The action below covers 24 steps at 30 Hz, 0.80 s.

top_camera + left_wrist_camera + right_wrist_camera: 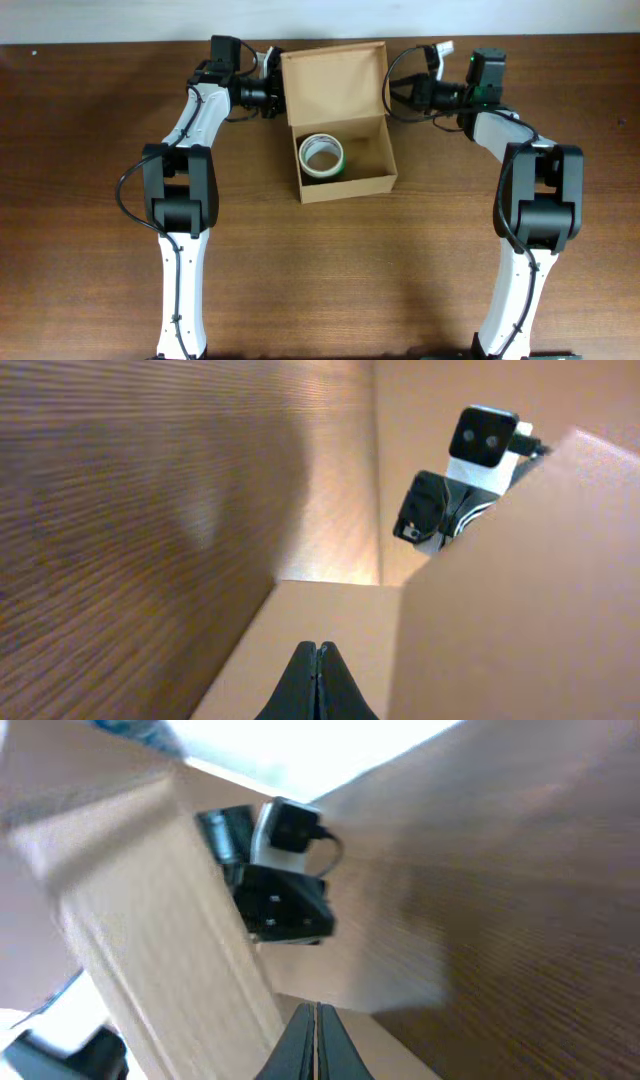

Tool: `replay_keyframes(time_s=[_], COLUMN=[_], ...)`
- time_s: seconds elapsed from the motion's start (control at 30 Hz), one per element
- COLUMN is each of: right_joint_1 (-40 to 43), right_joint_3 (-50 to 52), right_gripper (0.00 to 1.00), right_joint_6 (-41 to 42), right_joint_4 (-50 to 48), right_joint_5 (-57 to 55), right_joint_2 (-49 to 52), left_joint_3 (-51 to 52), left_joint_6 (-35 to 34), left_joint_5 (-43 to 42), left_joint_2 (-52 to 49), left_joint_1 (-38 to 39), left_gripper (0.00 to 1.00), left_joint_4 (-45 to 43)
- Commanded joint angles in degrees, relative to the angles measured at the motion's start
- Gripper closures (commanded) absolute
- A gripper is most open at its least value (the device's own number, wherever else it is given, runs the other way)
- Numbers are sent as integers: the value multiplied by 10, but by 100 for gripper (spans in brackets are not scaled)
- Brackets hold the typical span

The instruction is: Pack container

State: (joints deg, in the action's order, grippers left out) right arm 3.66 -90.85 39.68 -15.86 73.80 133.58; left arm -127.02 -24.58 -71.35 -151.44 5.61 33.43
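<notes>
Lid (335,85) of the box (345,185) is lying between the left pincer (278,97) and right pincer (391,97), both pinched shut, empty, equally near.

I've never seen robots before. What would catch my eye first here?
First, the open cardboard box in the middle of the table, its lid flipped back, with a tape roll lying in its left half. Then the two white-and-black arms flanking it: the left gripper and the right gripper, both shut, sit close beside the lid's two side edges.
</notes>
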Motion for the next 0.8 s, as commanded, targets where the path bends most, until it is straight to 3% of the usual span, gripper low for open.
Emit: replay_keyframes(time_s=[0.0, 0.3, 0.43, 0.57, 0.77], right_joint_1=[-5, -22, -28, -38, -48], right_joint_3=[-2, -35, -62, -75, -101], right_gripper=[96, 96, 96, 96, 96], right_joint_6=[66, 236, 243, 243, 243], right_joint_4=[-45, -290, -298, -298, -298], right_joint_5=[64, 151, 151, 151, 150], right_joint_2=[-16, -21, -23, -24, -24], left_joint_3=[-33, -139, -174, -202, -248], left_joint_6=[3, 6, 15, 90, 262], left_joint_5=[-52, -80, -80, -57, 35], left_joint_2=[-5, -4, -3, -1, 4], left_joint_1=[0, 7, 15, 23, 25], left_gripper=[98, 99, 99, 99, 98], left_joint_4=[-4, 0, 27, 125, 346])
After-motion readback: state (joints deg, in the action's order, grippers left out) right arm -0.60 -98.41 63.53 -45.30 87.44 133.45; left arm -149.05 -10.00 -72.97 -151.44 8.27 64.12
